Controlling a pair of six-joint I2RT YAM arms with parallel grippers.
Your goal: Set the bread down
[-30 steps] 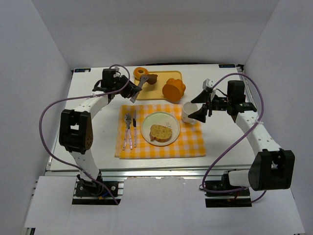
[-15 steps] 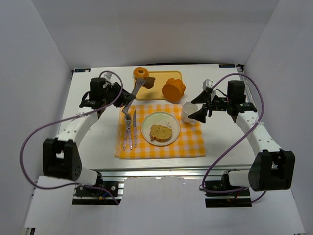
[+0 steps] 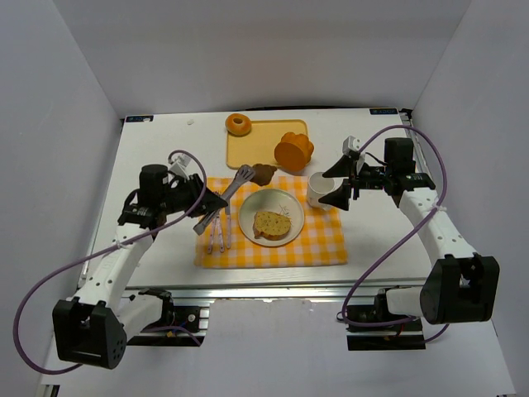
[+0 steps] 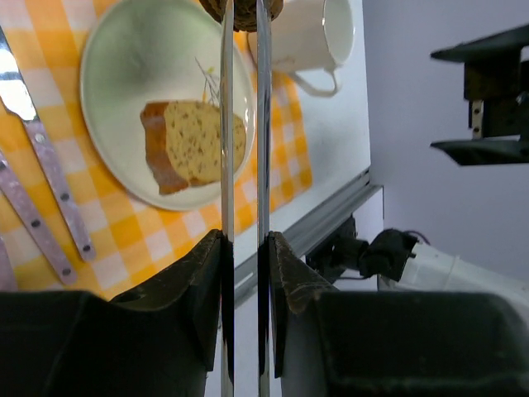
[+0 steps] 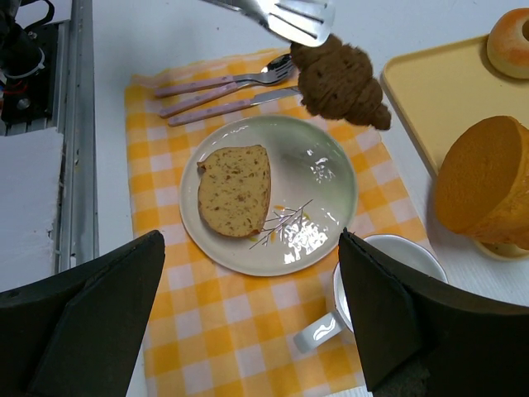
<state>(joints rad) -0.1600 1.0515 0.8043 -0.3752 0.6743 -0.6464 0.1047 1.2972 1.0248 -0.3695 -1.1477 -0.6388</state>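
1. The table (image 3: pixel 157 149) carries everything, with my two arms at its near edge.
2. The checked placemat (image 3: pixel 322 244) lies in the middle. The yellow tray (image 3: pixel 248 153) sits beyond it.
3. The plate (image 3: pixel 269 197) is on the placemat, with a bread slice (image 3: pixel 271 224) on its near part. Its far part is bare.
4. My right gripper (image 3: pixel 333 184) hangs wide apart and holds nothing. It is beside the mug (image 3: pixel 320 190), to the right of the plate.
5. My left gripper (image 4: pixel 244 248) is narrowed onto the handles of the tongs (image 3: pixel 219 203). Their long axis runs from my left side diagonally out toward the plate's far rim.
6. The croissant (image 3: pixel 263 173) is pinched at the tong tips, straight ahead of my left jaws. In the top view it is just beyond the plate's far rim, by the placemat's far edge. It seems to be off the surface. Its length seems to lie roughly across the tongs.
7. I judge that the bare part of the plate lies slightly nearer and to the right of the croissant. My left arm already has it, so that arm needs only a short carry and then to let the tongs spread.
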